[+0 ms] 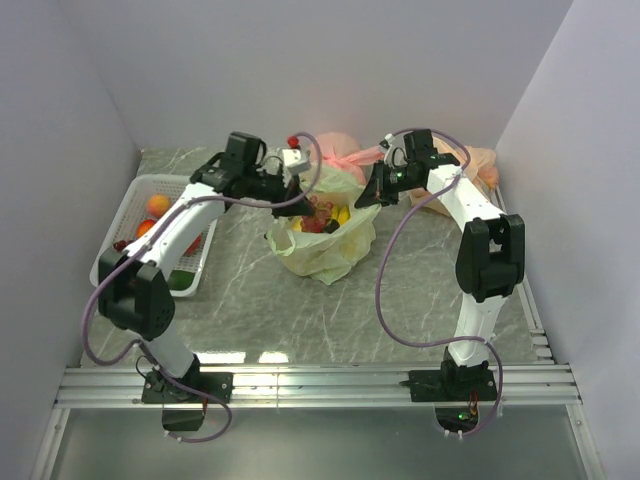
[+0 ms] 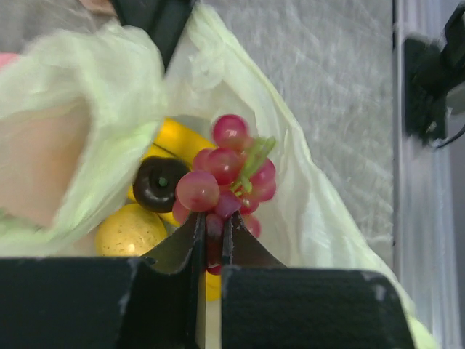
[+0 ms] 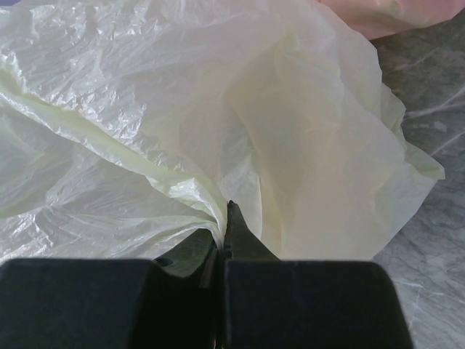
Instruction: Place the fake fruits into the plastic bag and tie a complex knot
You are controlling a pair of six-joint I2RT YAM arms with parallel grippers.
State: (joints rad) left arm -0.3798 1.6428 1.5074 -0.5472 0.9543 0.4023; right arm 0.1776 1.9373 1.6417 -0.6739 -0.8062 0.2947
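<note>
Marble-patterned table [image 1: 420,290] carries the plastic bag [image 1: 325,250] at its centre, mouth open (yellow and dark fruits lie inside). At far left sits a white basket [image 1: 165,179] with more fruit. On the bag's rim the right gripper [image 3: 221,218] is clamped tight; the left gripper [image 2: 212,222] pinches the grapes [image 2: 218,171] over the opening.

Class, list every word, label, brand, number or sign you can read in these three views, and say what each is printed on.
None: no readable text appears in any view. The plastic bag, the grapes, the white basket and the pink bag show no print.
</note>
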